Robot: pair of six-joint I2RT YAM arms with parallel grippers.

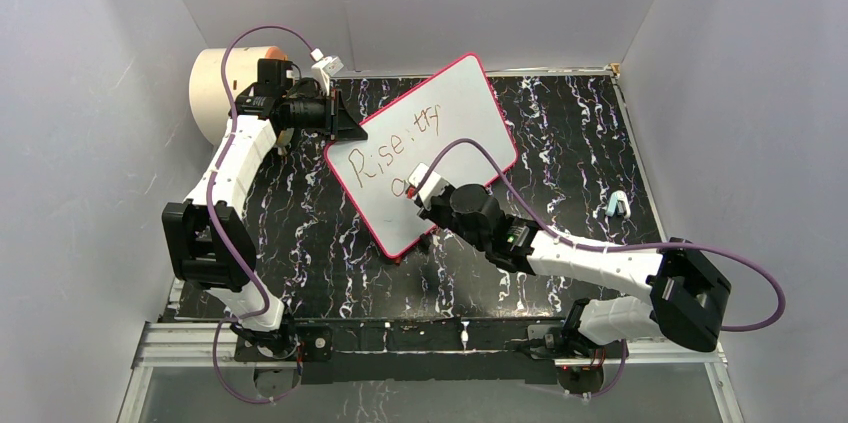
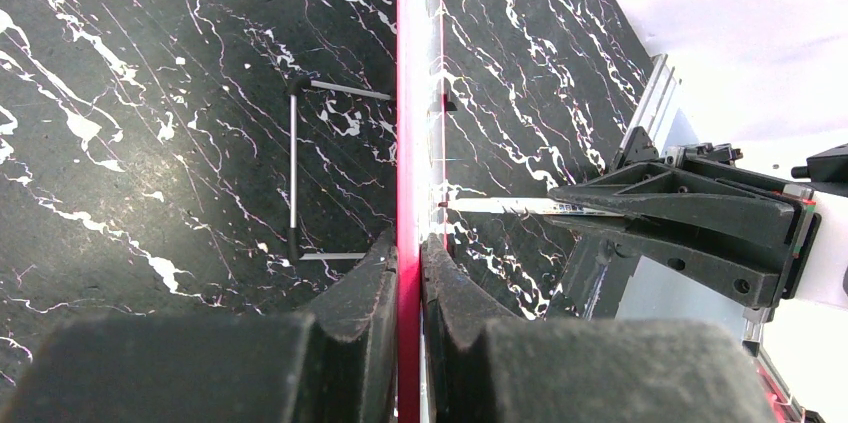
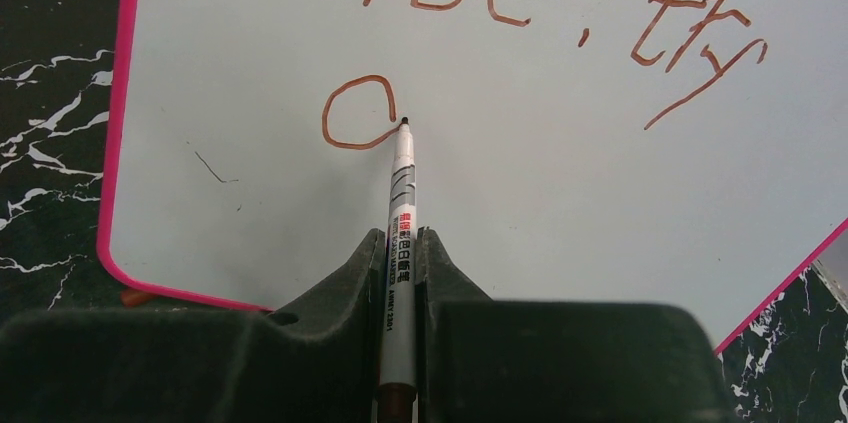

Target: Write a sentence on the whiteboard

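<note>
On the black marbled tabletop (image 1: pixel 580 133), near the middle and set at an angle to you, sits the whiteboard (image 1: pixel 465 103), its face showing to the overhead camera. The sentence (image 1: pixel 385 155) reads "Rise, try" on the upper line, with a single rounded letter begun below it. By my reckoning you are early in the second line.

Your left gripper (image 2: pixel 408 243) is clenched on the board's pink-red rim at the edge nearest the left arm, one finger on each face. Your right gripper (image 3: pixel 400 243) is clamped around a slim marker (image 3: pixel 403 188), held about mid-barrel. The marker's tip touches the board at the right side of that rounded letter.

Treat the board as thin, stiff and light. It will probably slide or pivot under any sideways push from the tip, so the rim is the right place to hold it, and that grip is what braces it. Its surface looks slick, so expect the tip to skate, and press lightly. The marker's barrel is smooth and narrow and could twist or creep between the pads if you lean on it. Fresh ink likely smears, so keep the gripper, and the purple cable (image 1: pixel 487 157) that crosses above the board, clear of the written words.
</note>
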